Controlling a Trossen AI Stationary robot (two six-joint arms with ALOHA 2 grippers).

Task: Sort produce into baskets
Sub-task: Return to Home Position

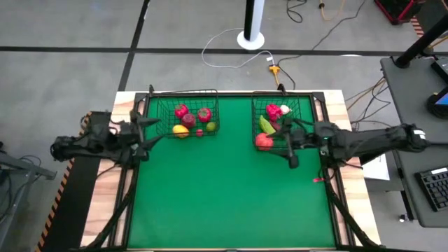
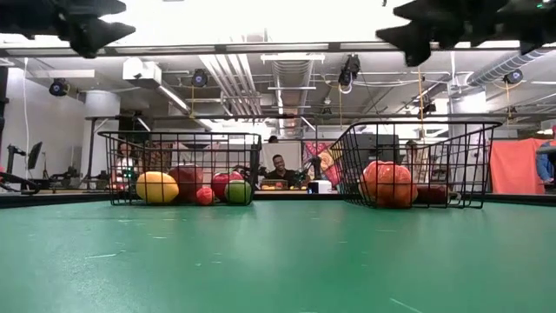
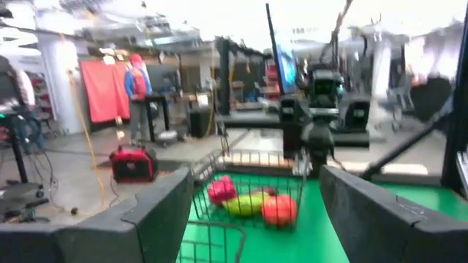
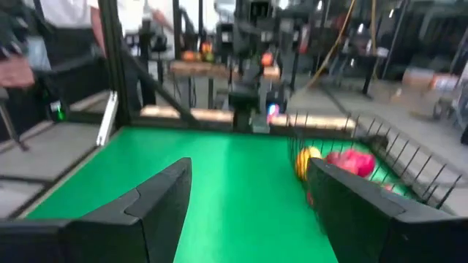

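On your green worktop, the left basket and right basket stand apart along the back edge, holding all the visible produce. The left pincer and right pincer hover beside them, both spread and empty. I judge the pieces light, hard and slick; round ones would roll, so pinch across the middle

The left arm reaches level from the left side toward the middle. The left gripper is held high, its fingers spread wide with nothing between them. The right arm mirrors it from the right. The right gripper also gapes empty, its fingers apart.
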